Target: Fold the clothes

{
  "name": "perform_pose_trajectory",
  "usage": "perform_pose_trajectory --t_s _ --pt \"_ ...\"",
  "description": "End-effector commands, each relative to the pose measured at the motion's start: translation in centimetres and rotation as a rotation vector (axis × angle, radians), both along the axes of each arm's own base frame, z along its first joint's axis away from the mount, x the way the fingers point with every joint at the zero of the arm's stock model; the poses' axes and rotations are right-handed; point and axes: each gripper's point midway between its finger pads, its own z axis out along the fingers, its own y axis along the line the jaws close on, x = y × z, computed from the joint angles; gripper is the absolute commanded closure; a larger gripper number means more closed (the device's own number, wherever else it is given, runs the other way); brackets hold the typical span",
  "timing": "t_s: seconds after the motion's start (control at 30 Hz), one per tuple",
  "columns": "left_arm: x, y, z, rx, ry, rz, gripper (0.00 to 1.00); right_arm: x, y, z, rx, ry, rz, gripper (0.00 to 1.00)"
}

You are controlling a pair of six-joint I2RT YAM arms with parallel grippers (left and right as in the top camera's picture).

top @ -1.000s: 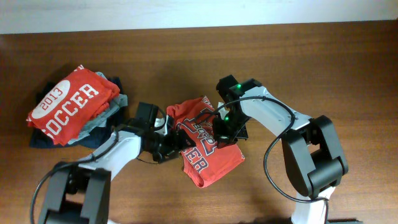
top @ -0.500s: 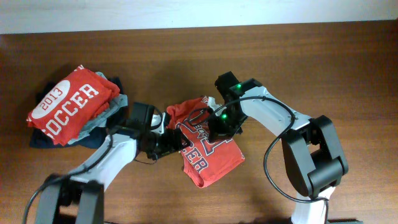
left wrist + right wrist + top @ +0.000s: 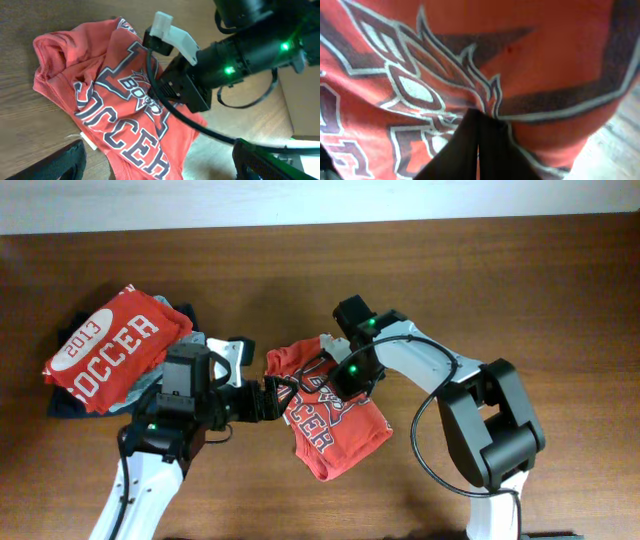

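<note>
The clothes, an orange-red T-shirt (image 3: 335, 435) with a navy-and-white mascot print over "SOCCER", lie folded into a compact bundle mid-table. In the left wrist view the shirt (image 3: 112, 65) shows a small white tag at its near edge. My left gripper (image 3: 268, 401) hovers at the shirt's left edge, open, its dark fingers (image 3: 55, 162) far apart with nothing held. My right gripper (image 3: 346, 378) is shut, its tips (image 3: 480, 114) pressing down on the mascot print of the shirt (image 3: 545, 45). The right arm (image 3: 235, 55) reaches over the shirt's far side.
A pile of folded garments sits at the table's left, topped by a red shirt (image 3: 110, 350) printed "2013 SOCCER", with grey and navy pieces (image 3: 160, 395) under it. The brown wooden table (image 3: 520, 290) ends at a pale strip along the far edge.
My left gripper has opened wider and its arm has drawn back to the left, off the shirt's edge. The right gripper has slid slightly left on the print, still shut.
</note>
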Motion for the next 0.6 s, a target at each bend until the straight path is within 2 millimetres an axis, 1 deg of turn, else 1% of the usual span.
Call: perform_pose_trajectory --t_s 0.0,0.07,0.13,0.23,0.3,0.37,0.43,0.5,0.57 --pt "-0.7 0.2 0.0 0.012 0.001 -0.014 0.07 1.4 -4.3 -5.6 -0.205 0.017 -0.145 0.96" --pt "-1.0 0.3 -0.3 0.018 0.021 -0.017 0.07 2.7 -5.3 -5.4 -0.196 0.004 -0.231 0.96" --pt "-1.2 0.3 -0.5 0.028 0.019 -0.028 0.07 4.3 -6.7 -5.0 -0.185 0.006 -0.378 0.96" --pt "-0.9 0.7 -0.6 0.048 0.012 -0.013 0.07 6.0 -8.7 -4.4 -0.147 0.041 -0.572 0.96" --pt "-0.7 1.1 -0.9 0.07 0.01 0.005 0.06 6.8 -9.4 -4.1 -0.093 0.062 -0.638 0.96" --pt "-0.6 1.3 -1.1 0.081 0.016 0.019 0.04 7.5 -10.1 -4.0 -0.058 0.065 -0.666 0.96" --pt "-0.3 1.7 -1.6 0.098 0.035 0.051 0.01 7.7 -10.7 -4.0 -0.056 0.058 -0.659 0.96" --pt "0.2 1.9 -2.4 0.112 0.052 0.068 0.01 7.5 -10.9 -4.0 -0.059 0.053 -0.624 0.96" --pt "1.3 1.5 -3.6 0.102 0.072 0.062 0.01 7.0 -10.9 -4.1 -0.074 0.06 -0.587 0.96"
